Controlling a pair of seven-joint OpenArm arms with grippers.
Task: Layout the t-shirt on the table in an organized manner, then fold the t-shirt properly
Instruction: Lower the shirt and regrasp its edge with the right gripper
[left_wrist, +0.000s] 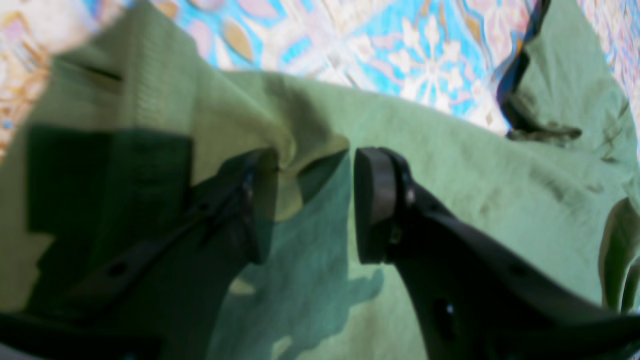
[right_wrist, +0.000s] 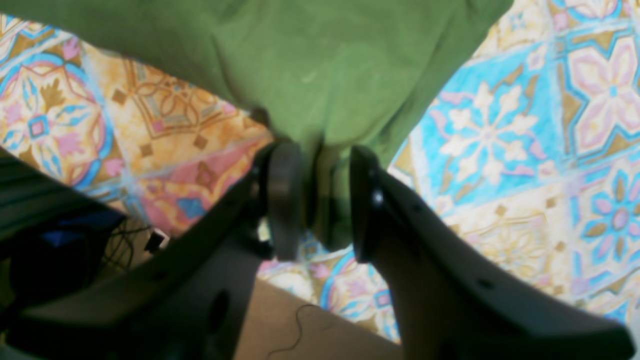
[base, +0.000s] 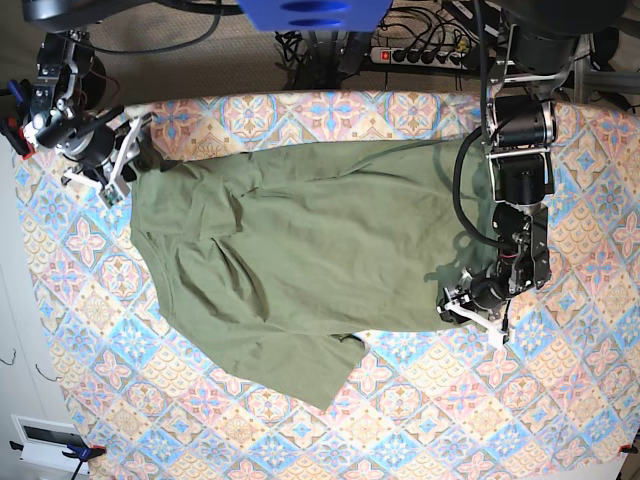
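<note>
1. The t-shirt (base: 290, 260) lies spread across the middle of the table (base: 560, 420), wrinkled. A flap at its near edge is folded over on itself, and one sleeve sticks out toward the lower middle of the base view.
2. The shirt's corner at the base view's upper left bunches under the right gripper (base: 125, 160). Its edge at the base view's right ends at the left gripper (base: 465, 310).
3. In the right wrist view the right gripper (right_wrist: 317, 195) has its jaws apart with a narrow gap. A fold of the t-shirt (right_wrist: 320, 75) hangs between them. The fingers (right_wrist: 285, 195) look clear of the cloth on at least one side, though blur hides the exact contact.
4. In the left wrist view the left gripper (left_wrist: 305, 200) stands open, its jaws well apart over the t-shirt (left_wrist: 450, 165). One finger (left_wrist: 372, 200) is sharp. The other is dark, blurred and partly veiled by cloth, and a ridge of fabric rises toward it. Whether that ridge is pinched cannot be told.
5. Past the shirt, the left wrist view shows a patterned strip of the table (left_wrist: 400, 55). The right wrist view shows the table (right_wrist: 525, 150) and, beyond its edge, dim cables that are hard to make out.
6. In the base view, arm housings at the top cut off the table's far edge.
</note>
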